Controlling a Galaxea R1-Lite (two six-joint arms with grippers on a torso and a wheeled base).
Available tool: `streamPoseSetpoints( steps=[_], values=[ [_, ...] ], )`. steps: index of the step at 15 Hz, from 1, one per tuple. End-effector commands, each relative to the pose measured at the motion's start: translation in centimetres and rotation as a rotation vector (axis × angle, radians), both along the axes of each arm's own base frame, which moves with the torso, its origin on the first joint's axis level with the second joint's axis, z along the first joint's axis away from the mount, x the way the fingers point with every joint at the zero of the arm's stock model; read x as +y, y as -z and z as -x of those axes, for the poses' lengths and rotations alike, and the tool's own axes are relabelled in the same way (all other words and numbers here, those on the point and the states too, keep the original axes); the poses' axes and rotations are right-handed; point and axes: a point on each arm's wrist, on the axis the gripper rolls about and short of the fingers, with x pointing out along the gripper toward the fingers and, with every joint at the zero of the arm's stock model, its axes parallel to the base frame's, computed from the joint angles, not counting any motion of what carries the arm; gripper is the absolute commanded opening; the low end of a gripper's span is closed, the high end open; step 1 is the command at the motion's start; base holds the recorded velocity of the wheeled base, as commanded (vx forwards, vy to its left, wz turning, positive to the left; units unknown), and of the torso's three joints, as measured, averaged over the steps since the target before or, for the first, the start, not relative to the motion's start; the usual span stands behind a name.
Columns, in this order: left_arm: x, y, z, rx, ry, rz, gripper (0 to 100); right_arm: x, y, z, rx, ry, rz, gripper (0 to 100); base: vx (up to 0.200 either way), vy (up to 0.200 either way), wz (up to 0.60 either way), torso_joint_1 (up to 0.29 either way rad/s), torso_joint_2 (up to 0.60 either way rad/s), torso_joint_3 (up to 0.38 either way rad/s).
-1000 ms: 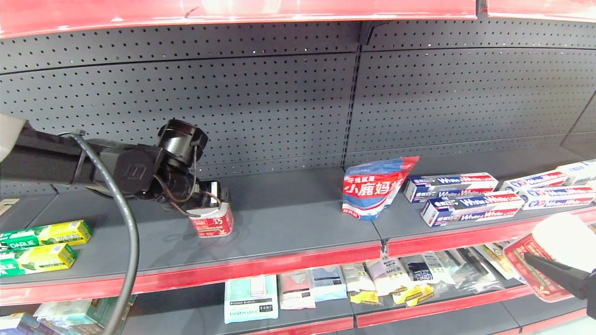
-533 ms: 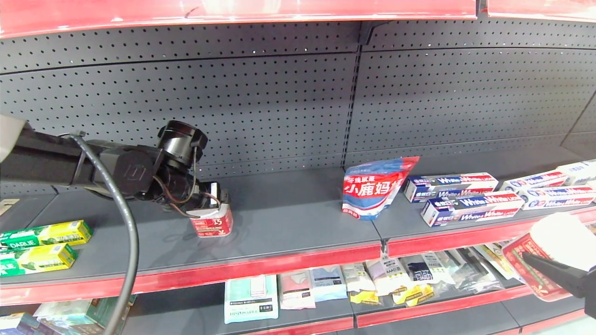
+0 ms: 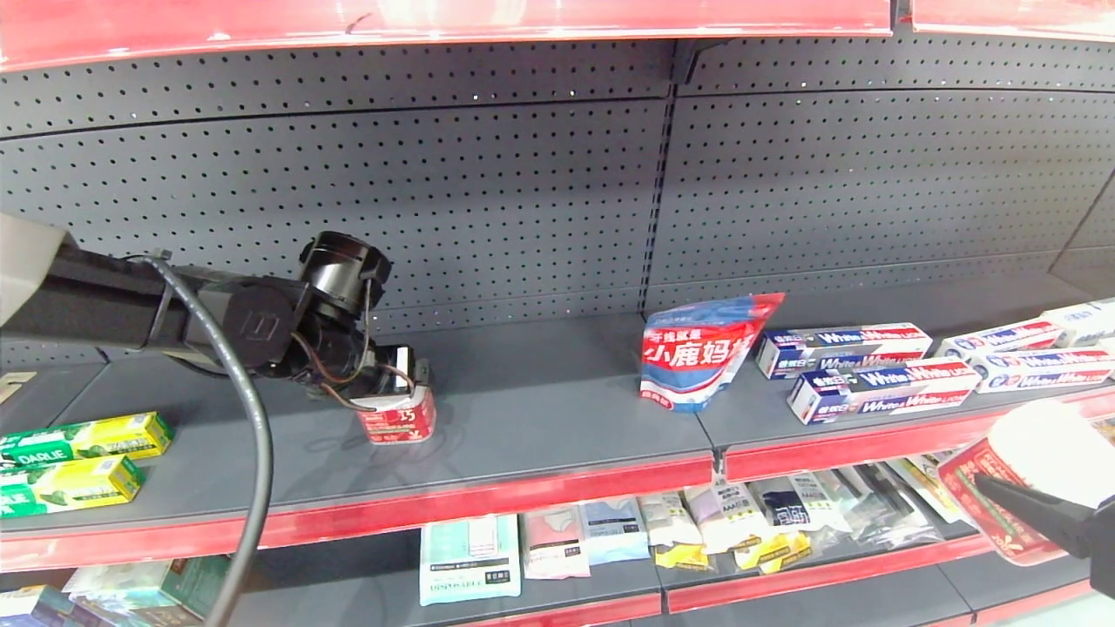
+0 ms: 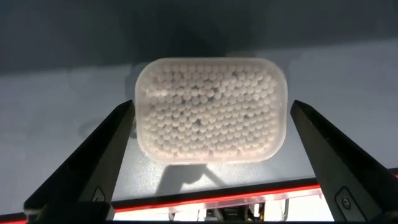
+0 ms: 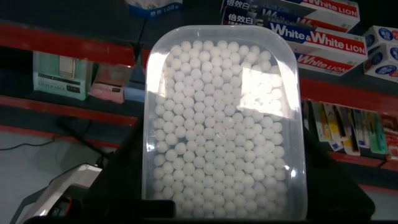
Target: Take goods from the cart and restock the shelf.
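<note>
Left tool [image 4: 211,112] is spread wide, its fingers on either side of the cotton-swab box [image 3: 396,416] and clear of it. Over the last second the left arm shifted slightly, while the box stayed upright on the shelf [image 3: 540,409] (reads as placed and released). Right tool [image 5: 221,162] is clamped on a second box [image 3: 1045,453], low right and barely moved. Likely next to stock.

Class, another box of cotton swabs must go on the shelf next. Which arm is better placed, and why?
Right. The right gripper holds a swab box beside the shelf front. The left gripper stands open around the placed box, carrying nothing.
</note>
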Motion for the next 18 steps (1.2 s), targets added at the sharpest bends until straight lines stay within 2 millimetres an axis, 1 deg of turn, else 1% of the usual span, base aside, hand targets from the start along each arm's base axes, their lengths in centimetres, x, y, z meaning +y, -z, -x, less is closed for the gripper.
streamPoseSetpoints(
  steps=[1, 6, 14, 18],
  values=[
    [0.0, 0.2, -0.2, 0.004, -0.001, -0.001, 100, 0.0, 0.0, 0.0, 0.003, -0.001, 0.000, 0, 0.000, 0.000, 0.00, 0.000, 0.00, 0.000],
    [-0.1, 1.0, -0.4, 0.027, 0.003, 0.001, 100, 0.0, 0.0, 0.0, 0.003, -0.001, 0.000, 0, 0.000, 0.000, 0.00, 0.000, 0.00, 0.000],
    [-0.1, 1.0, -1.1, 0.014, -0.004, -0.001, 100, 0.0, 0.2, -0.1, 0.010, -0.002, 0.002, 0, 0.000, 0.000, 0.00, 0.000, 0.00, 0.000],
    [0.1, 1.7, -1.3, 0.025, -0.013, -0.006, 100, 0.0, 0.2, -0.1, 0.012, -0.002, 0.002, 0, 0.000, 0.000, 0.00, 0.000, 0.00, 0.000]
  ],
)
